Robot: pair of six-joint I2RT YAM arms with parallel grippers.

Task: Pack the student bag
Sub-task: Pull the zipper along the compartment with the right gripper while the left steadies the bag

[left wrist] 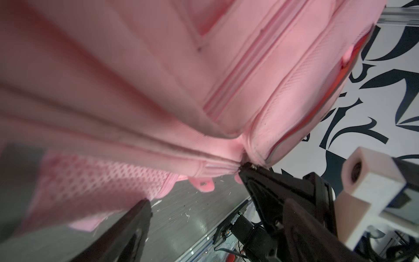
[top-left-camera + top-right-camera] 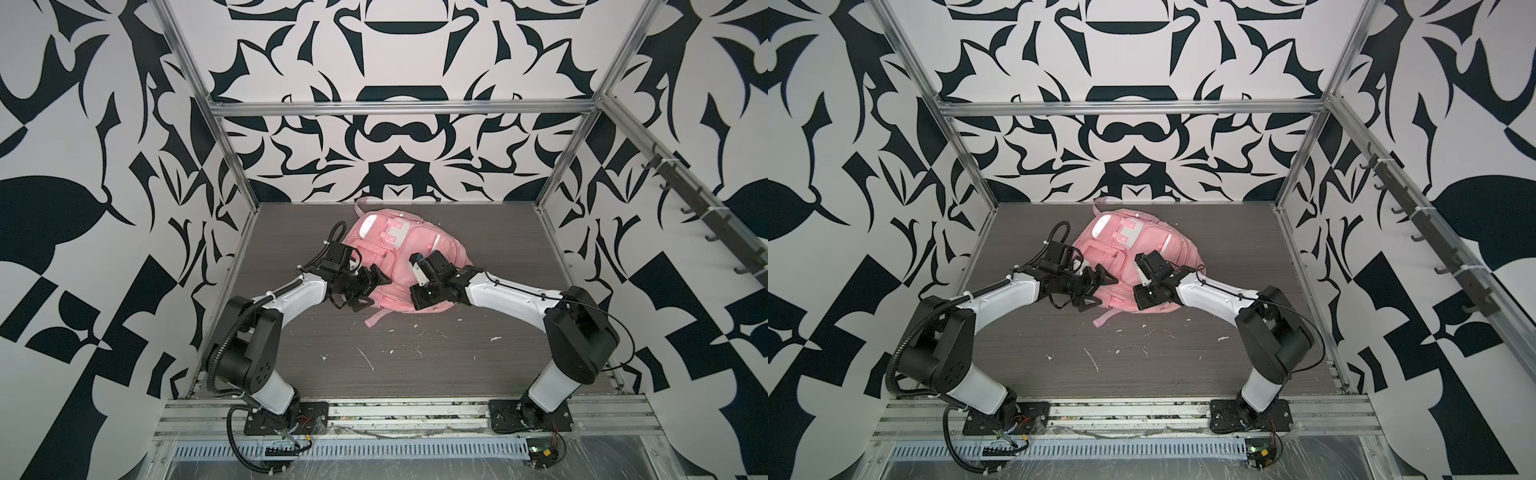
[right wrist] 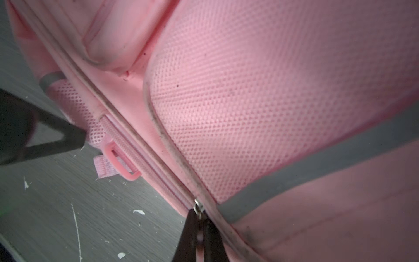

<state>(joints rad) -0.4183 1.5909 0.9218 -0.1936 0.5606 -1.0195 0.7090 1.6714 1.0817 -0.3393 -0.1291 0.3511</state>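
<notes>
Lying on the far half of the grey wood-grain table (image 2: pixel 457 353), about midway between its sides, the student bag (image 2: pixel 390 249) (image 2: pixel 1121 249) has its zip front pockets and silver-white patches facing up. A pink loop (image 2: pixel 358 206) sticks out at its far end. A strap end (image 2: pixel 374 319) trails from its near edge onto the tabletop.

Up close, the right wrist view shows a pink mesh panel (image 3: pixel 260 102) crossed by a grey reflective strip (image 3: pixel 317 170). A zip line runs along the bag's edge next to the table. Beside that zip sits a pink plastic ring (image 3: pixel 122 163) with a short webbing tab through it.

The right gripper (image 3: pixel 200 217) (image 1: pixel 247 167) meets the bag's near right edge. Its jaws are pressed together on the zip pull (image 3: pixel 197 206), of which only the small metal ring shows beyond the tips. In the left wrist view the fabric puckers into a point where those tips pinch it.

The left gripper (image 2: pixel 372 291) (image 2: pixel 1098 291) (image 1: pixel 214 206) is at the bag's near left edge with its jaws spread wide and nothing between them. In both top views one finger is over the pink fabric and the other is just off the near edge. In the right wrist view one finger's tip (image 3: pixel 74 138) lies against or just beside a patch of pink mesh; I cannot tell whether it touches.

White flecks and scratches (image 2: pixel 368 359) mark the bare table in front of the bag, between the two arms.
</notes>
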